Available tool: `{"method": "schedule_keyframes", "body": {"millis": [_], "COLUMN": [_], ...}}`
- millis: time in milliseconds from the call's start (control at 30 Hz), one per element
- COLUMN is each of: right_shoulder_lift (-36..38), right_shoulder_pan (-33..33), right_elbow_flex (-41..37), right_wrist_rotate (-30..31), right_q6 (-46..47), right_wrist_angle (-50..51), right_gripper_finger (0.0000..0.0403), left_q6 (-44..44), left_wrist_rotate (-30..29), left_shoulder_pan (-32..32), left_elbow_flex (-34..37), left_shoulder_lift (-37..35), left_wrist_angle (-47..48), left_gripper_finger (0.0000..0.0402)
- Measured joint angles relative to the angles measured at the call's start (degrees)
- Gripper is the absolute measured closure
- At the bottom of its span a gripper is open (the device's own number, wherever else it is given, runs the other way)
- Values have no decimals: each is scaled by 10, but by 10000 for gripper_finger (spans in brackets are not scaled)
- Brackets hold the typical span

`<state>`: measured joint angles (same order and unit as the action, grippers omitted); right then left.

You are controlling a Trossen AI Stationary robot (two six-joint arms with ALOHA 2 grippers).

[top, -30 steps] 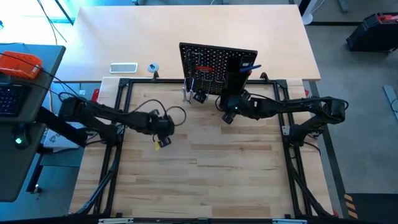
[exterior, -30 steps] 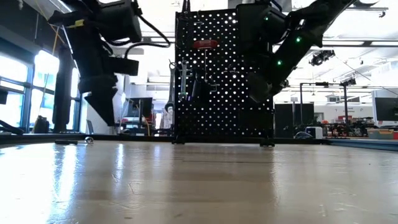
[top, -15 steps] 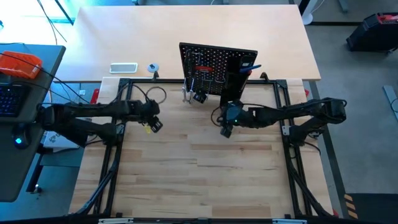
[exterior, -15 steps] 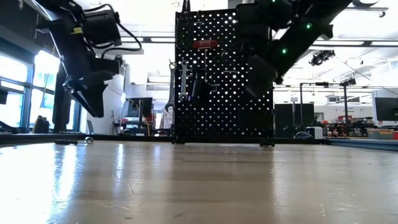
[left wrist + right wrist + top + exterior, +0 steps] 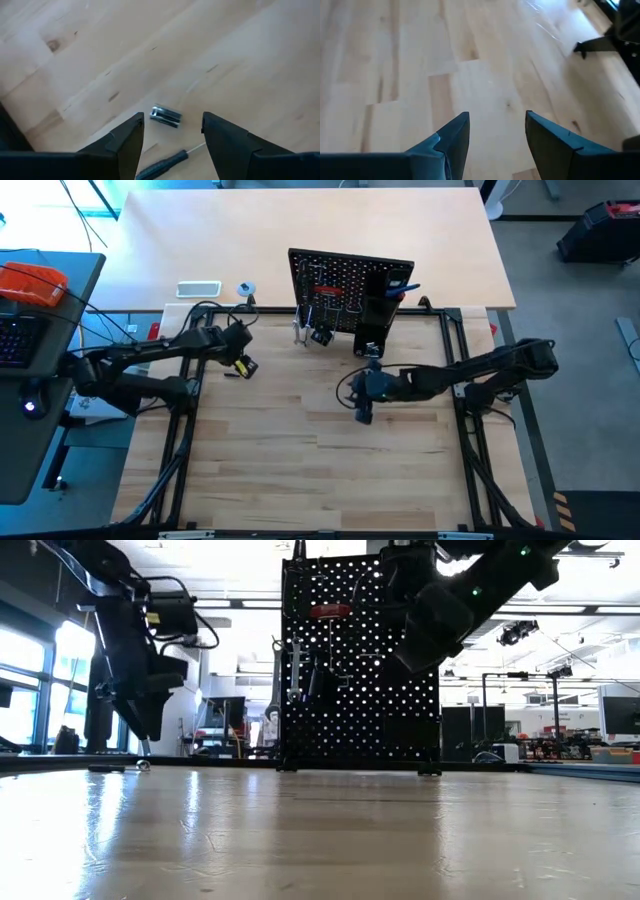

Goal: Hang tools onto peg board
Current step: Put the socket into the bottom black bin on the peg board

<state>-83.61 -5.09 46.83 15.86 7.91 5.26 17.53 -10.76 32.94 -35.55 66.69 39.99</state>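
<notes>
Both arms have backed off since a second ago. The left gripper, which hung out over the middle of the table, has swung back to about ten o'clock, near the table's far-left corner. The right gripper has pulled away from the peg board toward the table's centre.

The peg board stands upright at twelve o'clock, and the tools hang on its face: a red handle high up, a silver wrench lower left, and the tall black holder on the right side.

Both pincers have their fingers apart and empty; the right wrist view shows bare wood between the tips. Under the left one lie a small metal piece and a thin dark-handled tool.

From here I see only those two things left on the open table, so I'd judge the hanging nearly done. If that thin tool counts, the left arm should come down straight over its handle, fingers across it, and close gently. Otherwise, parking both arms clear of the board, without brushing the hooks, is the safe finish.
</notes>
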Motion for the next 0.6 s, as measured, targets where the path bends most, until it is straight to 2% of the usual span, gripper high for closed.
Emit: {"method": "schedule_keyframes", "body": {"millis": [300,600], "right_shoulder_lift": [0,0], "right_shoulder_pan": [-34,-46], "right_elbow_flex": [0,0], "right_wrist_rotate": [7,8], "right_q6": [13,24], "right_wrist_angle": [0,1], "right_gripper_finger": [218,218], "left_q6": [-33,-57], "left_wrist_rotate": [31,32], "left_shoulder_pan": [39,59], "left_elbow_flex": [0,0], "left_shoulder_lift": [55,117], "left_wrist_angle": [-27,-38], "left_gripper_finger": [206,206]}}
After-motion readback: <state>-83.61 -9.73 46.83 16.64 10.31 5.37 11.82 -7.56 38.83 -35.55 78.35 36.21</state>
